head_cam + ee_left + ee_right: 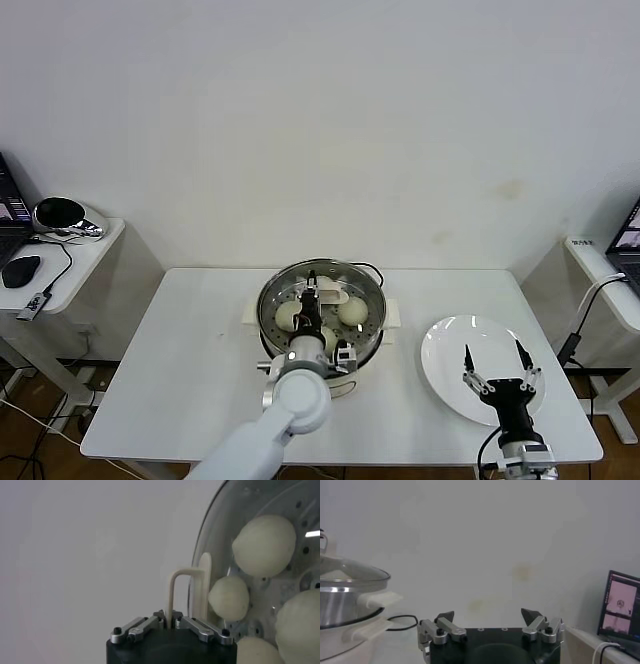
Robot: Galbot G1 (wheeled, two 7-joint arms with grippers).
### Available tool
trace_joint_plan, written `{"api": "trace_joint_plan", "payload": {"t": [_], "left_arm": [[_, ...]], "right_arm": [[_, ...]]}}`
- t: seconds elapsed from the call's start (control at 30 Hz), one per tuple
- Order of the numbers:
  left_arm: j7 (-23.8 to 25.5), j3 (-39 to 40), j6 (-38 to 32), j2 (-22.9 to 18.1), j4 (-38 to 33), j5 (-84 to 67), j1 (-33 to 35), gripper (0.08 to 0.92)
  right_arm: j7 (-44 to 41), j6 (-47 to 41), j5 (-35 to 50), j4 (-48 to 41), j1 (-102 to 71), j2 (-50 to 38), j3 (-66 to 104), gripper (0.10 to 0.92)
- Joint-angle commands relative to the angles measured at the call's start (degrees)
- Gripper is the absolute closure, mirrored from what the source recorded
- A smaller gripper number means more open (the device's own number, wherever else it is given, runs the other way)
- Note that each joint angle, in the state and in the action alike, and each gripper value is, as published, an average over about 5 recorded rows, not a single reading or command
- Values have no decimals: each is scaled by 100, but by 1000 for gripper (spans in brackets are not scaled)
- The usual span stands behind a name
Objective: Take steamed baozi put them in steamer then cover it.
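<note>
The left gripper (pixel 309 297) is closed on the handle (pixel 181 592) of the lid (pixel 345 283), which sits on the steamer (pixel 268 318) mid-table. 4 buns (pixel 264 545) lie under the glass. At right, the right gripper (pixel 495 357) hovers over a plate (pixel 445 345), jaws wide and empty.

Left hand (pixel 311 297) clamped on cover (pixel 322 300) handle atop steamer (pixel 322 345); baozi (pixel 352 311) inside. Right hand (pixel 497 352) spread above plate (pixel 445 350).
</note>
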Motion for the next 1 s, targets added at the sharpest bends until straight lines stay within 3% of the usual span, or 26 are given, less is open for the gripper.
{"api": "trace_joint_plan", "payload": {"t": [0.03,0.2,0.4,0.6,0.73,0.87,1.0], "left_arm": [[-135,15,107,79,-153,-58,53,809],[-211,-34,113,391,-773,-237,292,677],[-364,-301,-11,960,-1807,-781,1130,503],[-1215,-980,-679,1397,-2939,-2172,2096,313],[-1947,-2126,-1578,1468,-3424,-3624,3043,214],[-2856,-3632,-3404,1206,-3234,-6056,4167,180],[-3029,-4574,-4142,969,-3066,-7447,4997,177]], "right_arm": [[-4,2,-3,-1,5,-4,-7,203],[-6,-2,-13,-4,2,0,-9,203],[-9,-9,-37,-5,-14,8,-20,203],[-9,-3,-74,-73,16,27,-88,203],[-26,-14,-50,-116,11,10,-132,203],[-97,16,101,-108,-24,-82,-283,203],[-159,23,405,-72,-114,-227,-479,203]]}}
